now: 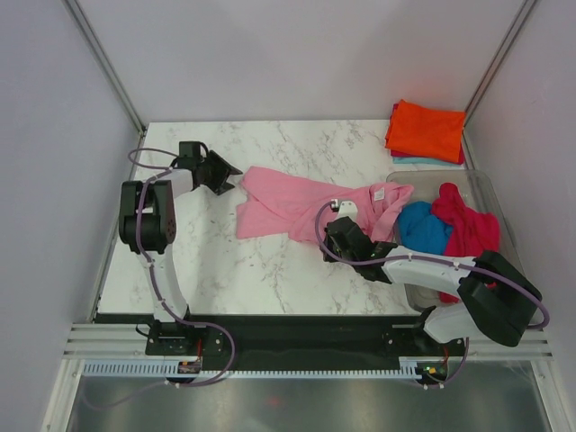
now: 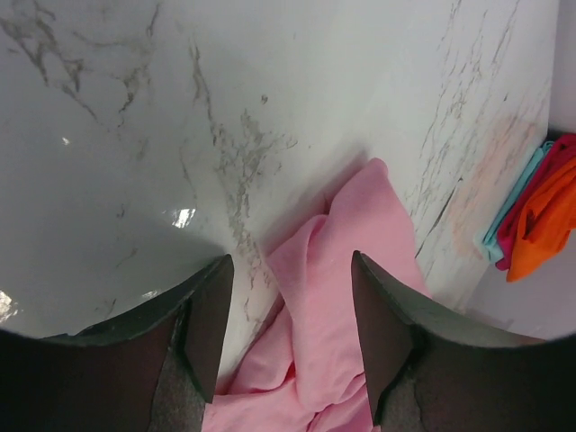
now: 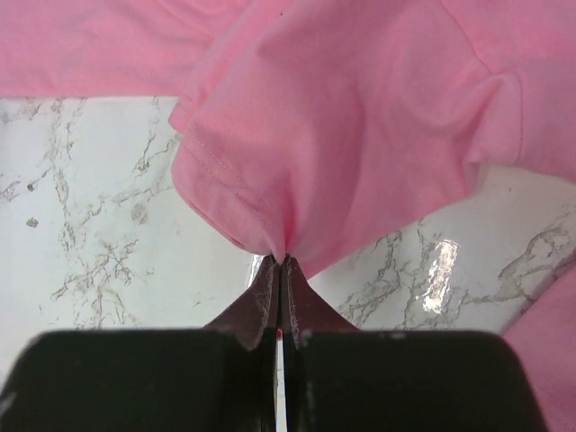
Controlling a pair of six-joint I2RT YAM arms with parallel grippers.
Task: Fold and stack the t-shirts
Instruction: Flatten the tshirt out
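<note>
The light pink t-shirt (image 1: 297, 202) lies crumpled across the middle of the marble table. My right gripper (image 1: 335, 225) is shut on a pinch of its hem (image 3: 283, 245), lifting the cloth (image 3: 360, 108) off the table. My left gripper (image 1: 223, 175) is open at the shirt's left end, its fingers (image 2: 209, 315) straddling a pink fold (image 2: 328, 315) without closing on it. Folded orange t-shirt (image 1: 426, 130) tops a stack at the far right, with crimson and pale blue edges under it (image 2: 522, 216). A bright blue t-shirt (image 1: 423, 227) and a crimson-pink one (image 1: 466, 225) lie bunched in a bin.
A clear plastic bin (image 1: 490, 184) stands at the right edge of the table. White walls enclose the table on the left, back and right. Bare marble (image 1: 189, 261) lies in front of the pink shirt.
</note>
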